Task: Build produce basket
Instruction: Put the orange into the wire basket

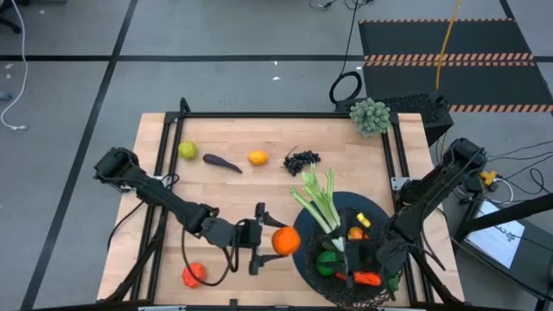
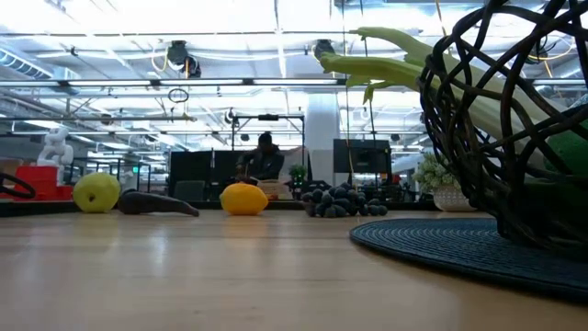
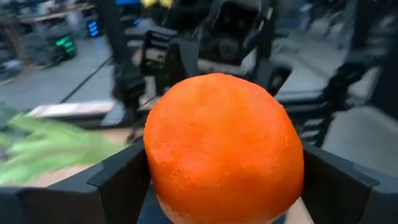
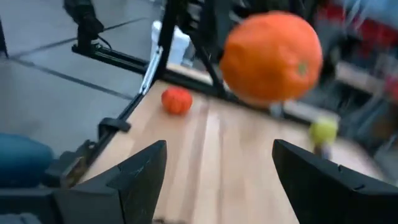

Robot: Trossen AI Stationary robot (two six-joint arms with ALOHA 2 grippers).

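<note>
The orange [image 1: 286, 241] sits between the fingers of my left gripper [image 1: 271, 240], just left of the basket [image 1: 304, 259], and it fills the left wrist view [image 3: 224, 146]. The black wire basket stands on a dark round mat [image 2: 459, 246]. It holds the celery [image 1: 318, 200], whose leafy end sticks out over the rim, and some green and red-orange pieces. My right gripper [image 1: 380, 259] is open over the basket's left part. The lime [image 1: 187, 150], eggplant [image 1: 222, 162], lemon [image 1: 257, 157] and grapes [image 1: 301, 160] lie on the far half of the table. The red, bumpy fruit [image 1: 194, 275] lies near the near edge. My left gripper pinches the orange between its two fingers [image 3: 118, 180], one on each side of the fruit [image 3: 155, 168]. The fingers come level from the table's left. The orange is lifted clear of the table [image 4: 270, 56].
A grey-green bumpy clump [image 1: 370, 115] sits at the far right corner. Black frame rails [image 1: 285, 115] run along the table's edges. Bare wood lies between the far row of produce and the basket. A person [image 2: 265, 158] sits far behind the table.
</note>
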